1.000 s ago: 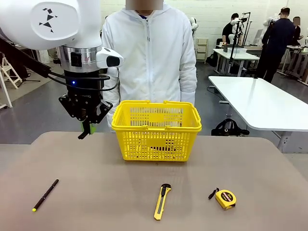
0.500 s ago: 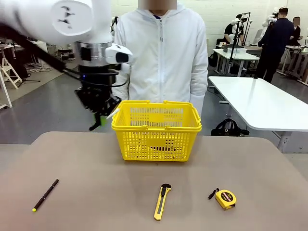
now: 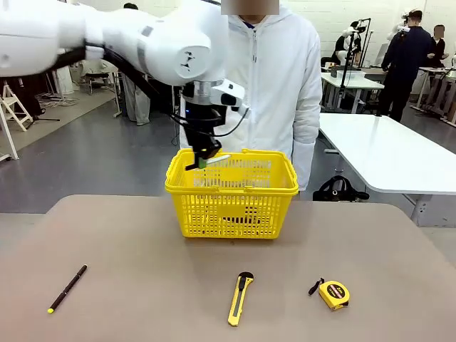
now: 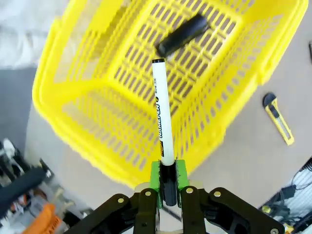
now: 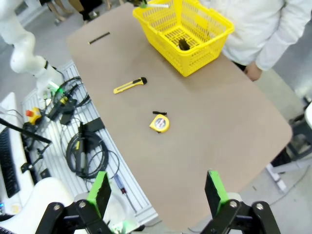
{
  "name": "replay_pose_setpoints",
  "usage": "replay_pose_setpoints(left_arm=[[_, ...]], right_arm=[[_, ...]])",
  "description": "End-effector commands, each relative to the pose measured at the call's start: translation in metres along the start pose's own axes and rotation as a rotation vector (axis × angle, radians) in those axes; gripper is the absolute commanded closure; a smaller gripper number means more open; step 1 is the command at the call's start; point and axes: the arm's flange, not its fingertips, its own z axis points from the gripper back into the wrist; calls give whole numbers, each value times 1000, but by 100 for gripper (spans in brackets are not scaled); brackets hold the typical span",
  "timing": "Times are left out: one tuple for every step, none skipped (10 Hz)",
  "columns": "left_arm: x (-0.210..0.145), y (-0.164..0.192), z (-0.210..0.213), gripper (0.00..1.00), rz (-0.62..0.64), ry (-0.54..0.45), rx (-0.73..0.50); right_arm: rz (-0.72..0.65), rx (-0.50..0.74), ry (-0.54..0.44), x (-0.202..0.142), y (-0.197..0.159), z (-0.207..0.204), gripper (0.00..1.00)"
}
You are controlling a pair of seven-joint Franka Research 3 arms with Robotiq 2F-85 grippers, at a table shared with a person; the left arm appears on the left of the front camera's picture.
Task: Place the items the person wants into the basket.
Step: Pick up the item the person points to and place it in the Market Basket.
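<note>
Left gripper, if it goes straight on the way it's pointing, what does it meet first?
Its held marker leads: likely the basket floor, just short of the dark object lying there, though depth is unclear.

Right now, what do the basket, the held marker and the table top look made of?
Basket: moulded plastic, bright yellow, slightly glossy; the lattice walls look cast in one piece.
Marker: smooth white plastic barrel by the look, with printed lettering.
Table: matte beige-brown top, probably laminate; it shows no grain or glare, so that is uncertain.
</note>
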Motion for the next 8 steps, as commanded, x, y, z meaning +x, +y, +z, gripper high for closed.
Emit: replay_pose_setpoints(left_arm=[[24, 8, -11, 84, -94, -54, -45], [30, 5, -28, 84, -127, -74, -59], [35, 5, -42, 84, -135, -78, -73], [39, 7, -54, 84, -117, -61, -90], [43, 9, -64, 84, -98, -35, -96], [45, 9, -71, 84, -88, -20, -103], [45, 8, -75, 84, -86, -8, -104], [46, 8, -80, 84, -78, 5, -101]], right_arm=[[11, 23, -26, 3, -1, 1, 0], [11, 23, -26, 3, -1, 1, 0], [11, 23, -26, 3, -1, 1, 0], [11, 23, -26, 3, -1, 1, 0], [11, 23, -26, 3, -1, 1, 0], [11, 23, -26, 3, -1, 1, 0], [11, 23, -26, 3, -1, 1, 0], [11, 23, -26, 3, -1, 1, 0]])
